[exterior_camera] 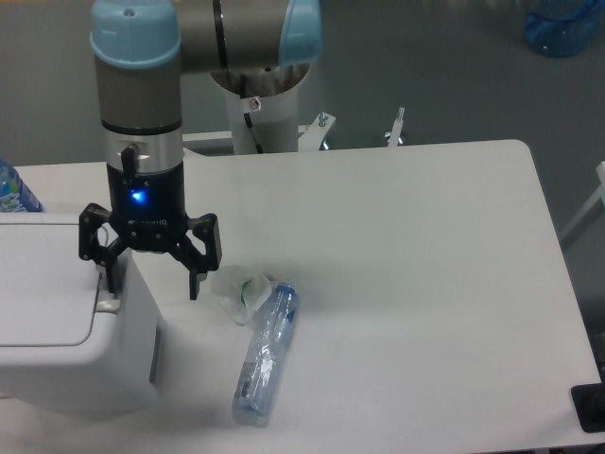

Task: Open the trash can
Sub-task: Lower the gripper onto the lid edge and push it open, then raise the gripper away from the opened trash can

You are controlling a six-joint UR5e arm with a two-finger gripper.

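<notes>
**Gripper spread over the right rim of the trash can, lid still down**

Fixed camera, looking down at the table (425, 265) from the front.

Sitting at the left edge of the table, toward the front corner: the trash can (71, 326), big white boxy thing with rounded corners, partly cut off by the left side of the frame. Flat white lid (43, 284) lying closed on top. Small grey tab (106, 303) on the right rim of it.

Hanging at a tilt over that right rim: the gripper (151, 279), black, with a blue light glowing on the body above it. Fingers wide apart, nothing between them. Left-hand finger in the frame coming down right by the grey tab, touching or not — can't tell from this angle. Other finger hanging past the can's right side wall, out over the table, tip apart from anything.

Just to the right of that finger: a crumpled bit of clear plastic (238, 288) with some green in it, lying on the table. Right up against it, a clear plastic bottle (267, 352) on its side, running down toward the front edge of the table.

Peeking in at the far left edge behind the can: part of a blue bottle (11, 189). Up at the back edge of the table: the white arm base (260, 113).
</notes>
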